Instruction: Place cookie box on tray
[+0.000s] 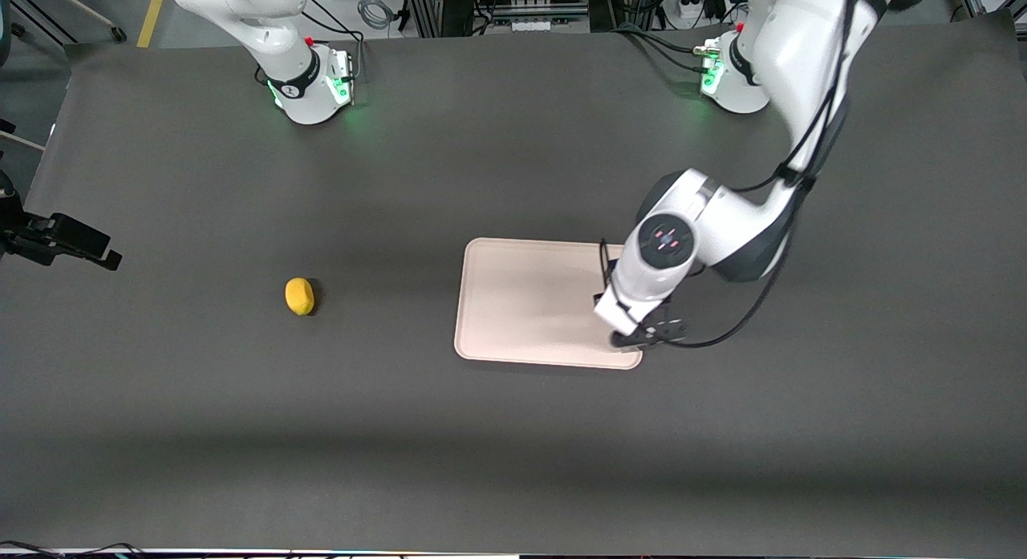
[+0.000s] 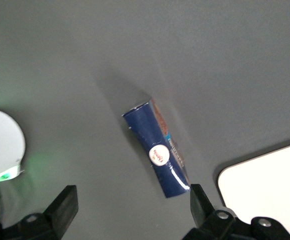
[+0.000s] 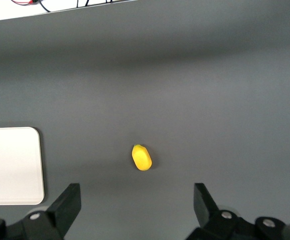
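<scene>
Gripper: we see the left arm's black two-finger gripper (image 1: pixel 646 332) hanging above the tray's corner nearest the front camera, toward the working arm's end; in the wrist view its two dark fingers (image 2: pixel 62 207) stand wide apart with nothing between them.

Cookie box: we find the small dark navy-blue rectangular cookie box (image 2: pixel 157 147) lying flat on the dark grey table mat (image 2: pixel 195 55). It lies at a slant, one short end toward eleven o'clock and the other toward five o'clock. A round white-and-red logo sits on its upper face, and a brown cookie picture with light lettering runs along one long edge. It touches neither finger.

Box in front view: we cannot see it; the left arm's white wrist covers that spot.

Tray: we note the large flat pale pinkish-white rectangular tray (image 1: pixel 521 302), with rounded corners and a low raised rim, lying near the middle of the table. In the wrist view one rounded corner (image 2: pixel 265 185) shows at about four o'clock from the box, near it but apart, with a strip of mat between them. The box is off the tray.

Yellow lump: we see a small yellow rounded lump (image 1: pixel 298 295) on the mat, well apart from the tray, toward the parked arm's end, at about nine o'clock from the tray.

Arm base: a white rounded base with a green glow (image 2: pixel 0 145) shows near the mat's edge.
</scene>
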